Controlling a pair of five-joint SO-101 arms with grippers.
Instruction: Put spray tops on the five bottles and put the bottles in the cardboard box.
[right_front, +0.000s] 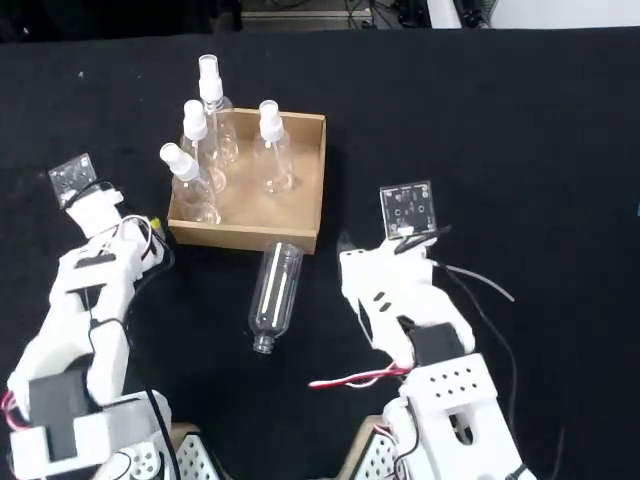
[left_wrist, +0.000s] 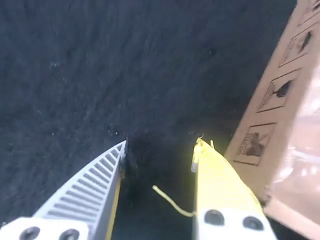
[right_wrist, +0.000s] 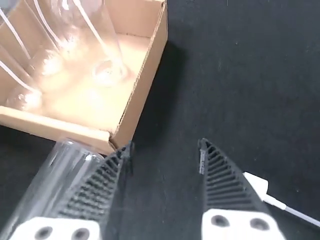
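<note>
Four capped bottles (right_front: 270, 150) stand upright inside the cardboard box (right_front: 318, 180), so one job is left. The fifth bottle (right_front: 275, 297) lies on its side on the black table (right_front: 520, 130) with no top on it.

In the high view its long axis runs close to the 12-to-6 line. Its base is at the 12 end, just beside or touching the box's front wall, and its open neck is at the 6 end, tipped slightly toward 7.

The right gripper (right_front: 348, 246) hangs beside the box's near corner with its jaws spread and nothing between them. From there the bottle sits at about 8 o'clock, close by. The right wrist view confirms this: the clear barrel passes just beside one finger (right_wrist: 112, 170).

The left gripper (right_front: 153, 234) is also spread and empty, hanging low over the cloth near the box's other front corner. The bottle lies at about 4 o'clock from it and farther off, so the right arm looks better placed.

A small white piece with a thin tube (right_wrist: 256, 184) lies on the far side of the right gripper from the bottle. It is probably the last spray top, though I cannot be sure. A grasp across the barrel would need the jaws turned to close along the 9-to-3 line.
</note>
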